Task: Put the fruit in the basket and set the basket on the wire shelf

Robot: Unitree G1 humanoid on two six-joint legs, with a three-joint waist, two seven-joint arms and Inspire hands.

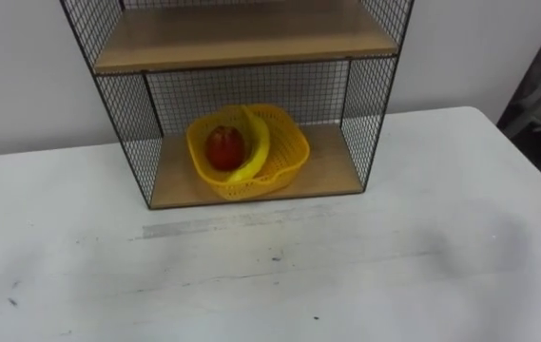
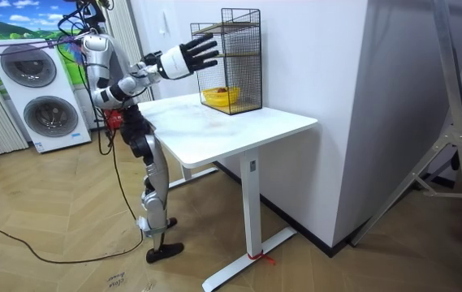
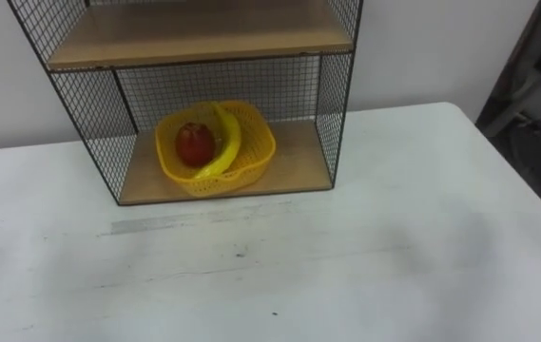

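The yellow basket [image 1: 290,152] sits on the lower wooden board [image 1: 332,171] of the wire shelf [image 1: 366,104], toward the board's left half. Inside it a red apple [image 1: 224,147] lies against a banana [image 1: 257,144] that curves up over the rim. The upper board [image 1: 251,34] is bare.

The shelf stands at the back of a white table [image 1: 365,266], close to a pale wall [image 1: 23,85]; the tabletop bears a grey smear [image 1: 218,224] just before the shelf and a few dark specks.

In the room view the robot stands on a wooden floor [image 2: 52,219] at the table's end on the room view's left. Its right hand [image 2: 183,60] is raised short of the shelf's top, fingers spread wide and holding nothing. Two stacked washing machines [image 2: 42,89] stand behind it.
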